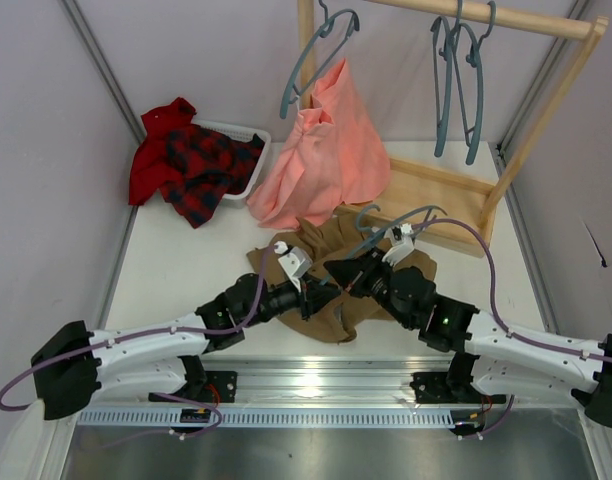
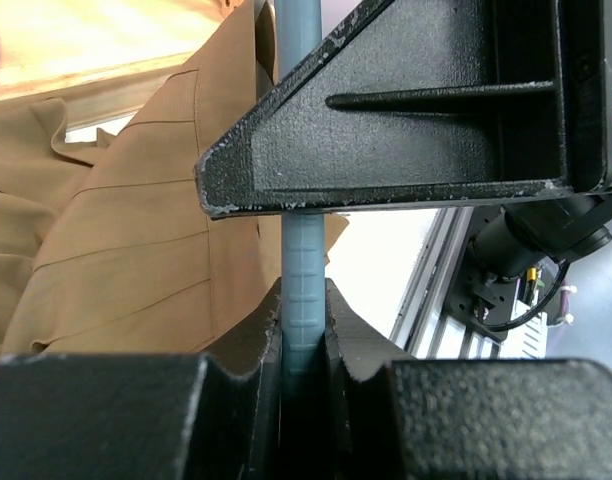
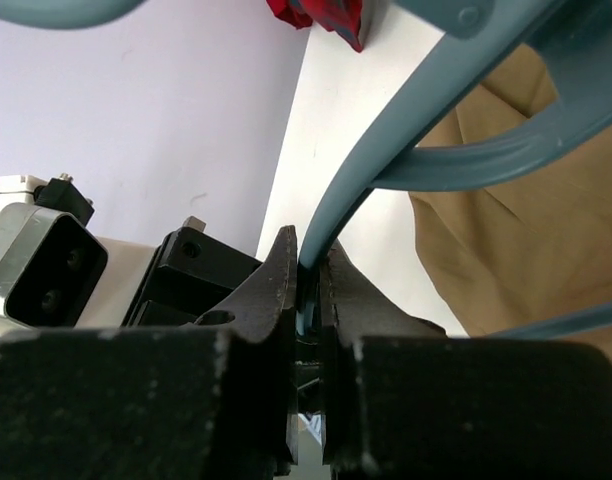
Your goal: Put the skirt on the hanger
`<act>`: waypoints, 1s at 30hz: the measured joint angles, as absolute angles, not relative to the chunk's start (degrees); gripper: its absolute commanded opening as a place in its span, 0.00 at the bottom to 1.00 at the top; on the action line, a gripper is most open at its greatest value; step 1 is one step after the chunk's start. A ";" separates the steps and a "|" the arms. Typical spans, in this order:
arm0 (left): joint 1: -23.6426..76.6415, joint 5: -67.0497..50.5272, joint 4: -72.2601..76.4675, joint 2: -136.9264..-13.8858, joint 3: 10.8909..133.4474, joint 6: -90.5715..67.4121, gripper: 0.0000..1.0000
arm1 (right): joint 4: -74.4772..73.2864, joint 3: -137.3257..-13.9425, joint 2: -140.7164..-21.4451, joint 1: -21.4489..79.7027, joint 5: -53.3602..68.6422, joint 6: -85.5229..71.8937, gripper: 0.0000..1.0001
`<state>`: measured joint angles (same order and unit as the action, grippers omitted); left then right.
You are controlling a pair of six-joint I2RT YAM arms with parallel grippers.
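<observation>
The khaki skirt point(image 1: 331, 262) lies crumpled on the white table at the centre. A grey-blue hanger point(image 1: 391, 232) is held up above it, with its hook toward the wooden rack. My left gripper point(image 1: 318, 290) and right gripper point(image 1: 338, 272) meet tip to tip over the skirt. In the left wrist view my left gripper point(image 2: 304, 300) is shut on the hanger bar point(image 2: 304, 255), with the skirt point(image 2: 136, 250) behind it. In the right wrist view my right gripper point(image 3: 308, 250) is shut on the hanger arm point(image 3: 361, 190), with the skirt point(image 3: 526, 230) to the right.
A wooden rack point(image 1: 546, 110) stands at the back right with spare hangers point(image 1: 461, 80). A salmon-pink garment point(image 1: 326, 150) hangs down below another hanger. A red-and-black plaid garment point(image 1: 191, 160) spills from a white basket point(image 1: 248, 135) at the back left.
</observation>
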<state>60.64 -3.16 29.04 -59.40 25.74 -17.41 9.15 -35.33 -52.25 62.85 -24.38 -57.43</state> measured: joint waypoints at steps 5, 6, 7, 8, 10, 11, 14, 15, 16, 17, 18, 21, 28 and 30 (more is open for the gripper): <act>61.23 -2.07 23.03 -54.94 26.65 -16.78 0.60 | 8.36 -34.06 -50.68 63.40 -27.00 -56.80 0.00; 61.25 -1.58 21.28 -53.23 26.87 -16.78 0.76 | 7.75 -33.28 -50.52 63.05 -28.32 -56.21 0.00; 61.28 -0.99 19.35 -51.51 27.20 -16.62 0.83 | 7.25 -32.67 -50.46 62.76 -29.17 -55.79 0.00; 61.30 -0.14 17.17 -49.45 27.59 -16.80 0.94 | 6.79 -31.94 -50.46 62.52 -30.02 -55.51 0.00; 61.30 1.41 13.37 -45.36 28.23 -17.34 0.99 | 6.04 -30.61 -50.46 61.98 -31.31 -55.40 0.00; 61.28 2.07 11.16 -42.96 28.36 -17.65 0.99 | 5.85 -30.06 -50.48 61.71 -31.73 -55.35 0.00; 61.30 4.43 5.04 -35.90 28.47 -18.59 0.99 | 5.91 -29.17 -50.65 60.49 -32.12 -55.27 0.00; 61.30 5.13 3.03 -33.98 28.47 -19.25 0.99 | 6.11 -28.95 -50.74 59.96 -32.08 -55.27 0.00; 61.30 5.91 1.41 -32.32 28.47 -19.81 0.99 | 6.24 -28.80 -50.81 59.59 -32.08 -55.27 0.00; 61.28 6.24 0.45 -31.27 28.47 -20.73 0.98 | 6.57 -28.56 -50.85 58.98 -31.92 -55.31 0.00; 61.30 6.48 -0.40 -30.79 28.40 -21.82 0.95 | 6.90 -28.32 -50.85 58.46 -31.75 -55.35 0.00; 61.84 6.55 -1.02 -32.05 26.74 -25.43 0.93 | 7.75 -27.79 -50.83 57.08 -31.24 -55.46 0.00; 69.19 10.79 -0.56 -47.13 24.95 -28.08 0.96 | 8.51 -27.00 -48.66 55.90 -30.26 -55.51 0.00; 69.49 11.68 0.43 -51.20 25.74 -26.59 0.96 | 8.51 -26.85 -47.81 55.77 -29.41 -55.77 0.00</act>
<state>69.49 11.68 0.43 -51.20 25.74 -26.59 8.51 -26.85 -47.81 55.77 -29.41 -55.77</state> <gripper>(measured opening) 0.962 0.068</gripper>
